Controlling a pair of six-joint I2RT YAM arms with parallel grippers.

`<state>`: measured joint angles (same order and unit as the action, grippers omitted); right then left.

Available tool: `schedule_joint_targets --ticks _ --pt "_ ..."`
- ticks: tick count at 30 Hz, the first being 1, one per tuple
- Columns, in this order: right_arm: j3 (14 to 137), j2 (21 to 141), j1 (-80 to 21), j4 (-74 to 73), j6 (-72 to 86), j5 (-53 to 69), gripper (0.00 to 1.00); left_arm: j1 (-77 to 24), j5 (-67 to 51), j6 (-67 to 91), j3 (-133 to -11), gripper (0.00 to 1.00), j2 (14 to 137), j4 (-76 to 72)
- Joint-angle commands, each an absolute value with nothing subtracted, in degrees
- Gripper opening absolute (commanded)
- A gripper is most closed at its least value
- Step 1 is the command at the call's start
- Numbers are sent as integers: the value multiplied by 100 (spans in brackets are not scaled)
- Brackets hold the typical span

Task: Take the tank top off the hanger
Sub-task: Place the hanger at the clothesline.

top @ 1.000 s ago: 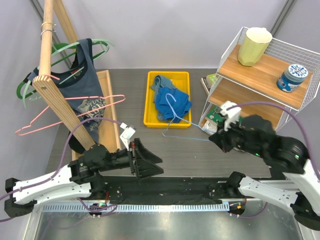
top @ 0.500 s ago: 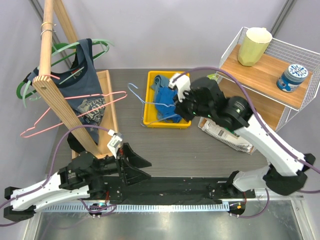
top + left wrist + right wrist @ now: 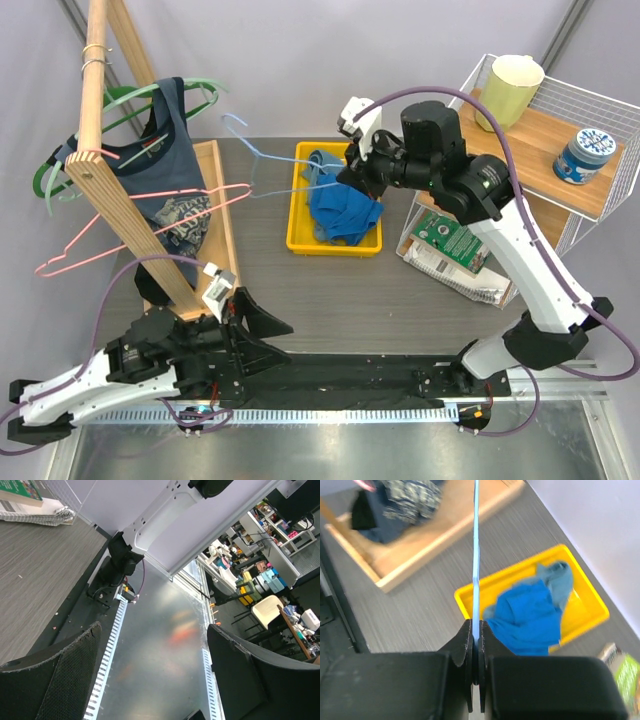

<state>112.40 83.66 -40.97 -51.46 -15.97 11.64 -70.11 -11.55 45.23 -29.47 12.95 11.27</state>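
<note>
Pinching the blue hanger (image 3: pixel 475 540), the right claw (image 3: pixel 476 629) hangs over the bin (image 3: pixel 330 249); left claw (image 3: pixel 152 628) gapes.

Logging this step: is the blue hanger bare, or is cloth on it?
Bare. The blue hanger, pinched in the right end effector, shows only thin wire; the blue clothes lie in the yellow bin.

Robotics lab, cluttered workbenches (image 3: pixel 274 516), beige chair (image 3: pixel 266 611)
</note>
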Motion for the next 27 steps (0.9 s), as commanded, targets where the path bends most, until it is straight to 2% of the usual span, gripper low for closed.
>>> schedule_joint_targets --ticks 1,6,11,23,27 --pt "11776 8648 -3886 -4852 -2039 2982 1 -7031 -1195 4307 -3252 86 1494 1239" --pt "12532 9305 -3472 -5149 -2232 3980 1 -7031 -1151 4403 -3217 86 1547 1169" --pt "13429 10036 -3472 -5871 -2618 4586 1 -7031 -1169 4421 -3261 86 1599 1116" --pt "13843 11029 -3840 -5064 -2286 5624 1 -7040 -1116 4403 -3384 86 2144 1160" --pt "14132 11407 -4139 -4852 -2162 5380 1 -7031 -1064 4473 -3410 86 2232 1038"
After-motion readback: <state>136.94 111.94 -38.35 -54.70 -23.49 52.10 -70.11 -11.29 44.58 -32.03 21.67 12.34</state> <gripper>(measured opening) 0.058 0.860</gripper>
